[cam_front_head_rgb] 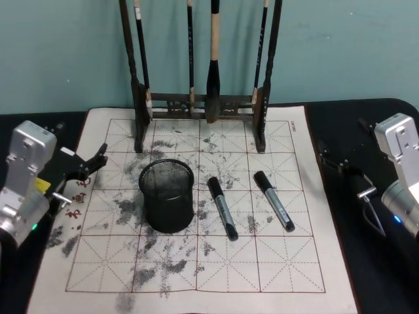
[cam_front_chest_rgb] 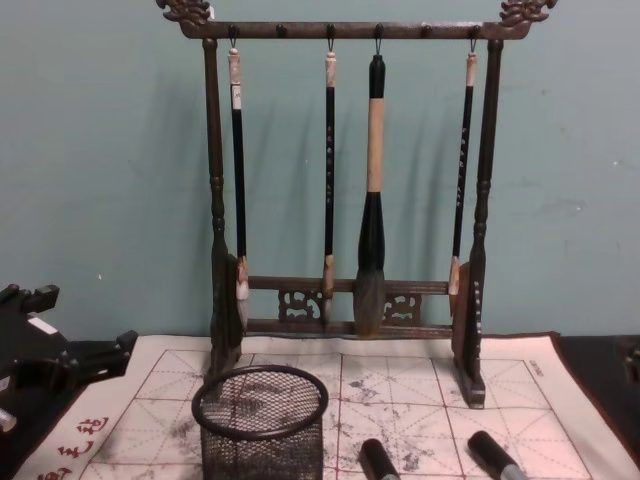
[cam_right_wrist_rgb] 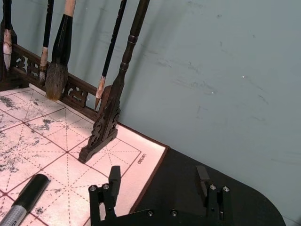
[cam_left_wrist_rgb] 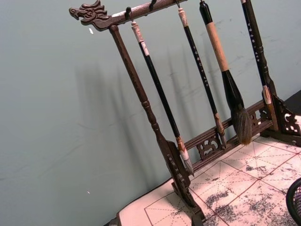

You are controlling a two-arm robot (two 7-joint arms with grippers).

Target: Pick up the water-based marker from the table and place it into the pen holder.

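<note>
Two black-capped, grey-barrelled water-based markers lie on the mat, one just right of the pen holder and the other further right. The pen holder is a black wire-mesh cup standing upright near the mat's middle, and it looks empty. My left gripper hovers open at the mat's left edge, left of the holder. At the mat's right edge, over the dark table, my right gripper is open and holds nothing. A marker cap shows near it.
A tall dark wooden brush rack with several hanging brushes stands at the back of the mat, against the teal wall. Dark table surface flanks the mat on both sides.
</note>
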